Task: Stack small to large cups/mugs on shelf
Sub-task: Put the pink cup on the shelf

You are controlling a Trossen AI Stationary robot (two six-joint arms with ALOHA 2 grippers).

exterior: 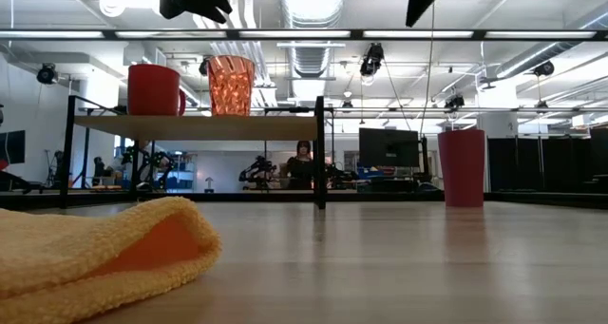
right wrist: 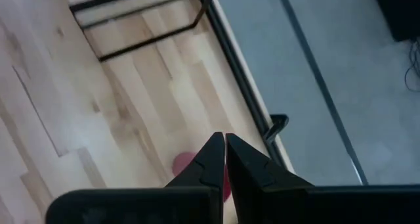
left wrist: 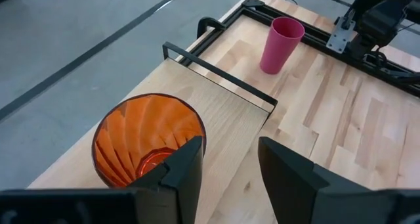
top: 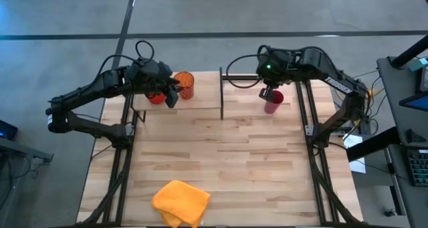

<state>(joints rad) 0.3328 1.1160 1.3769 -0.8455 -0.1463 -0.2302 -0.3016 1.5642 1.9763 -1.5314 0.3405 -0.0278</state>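
The right arm's dark two-finger gripper (right wrist: 225, 159) hangs with its fingers pressed together and nothing between them, directly above the tall pink-magenta tumbler (top: 273, 101). From the right wrist view the tumbler peeks out on both sides of the fingertips, so the cup lies straight down the gripper's own line of sight. The tumbler stands upright on the wood-plank tabletop (top: 254, 161), its long axis vertical, off the shelf and to the right of the thin dark upright divider (top: 221, 94). The pale wooden shelf panel with its black metal frame (exterior: 190, 126) already carries the short red mug (exterior: 153, 88) and the orange dark-striped cup (exterior: 231, 85) side by side. The left arm's gripper (left wrist: 226, 165) hovers over that shelf with its fingers parted and empty, close beside the orange cup. So the right arm is much the nearer to the tumbler. I would judge it must spread its fingers and drop straight down, then carry the cup leftward across the divider.
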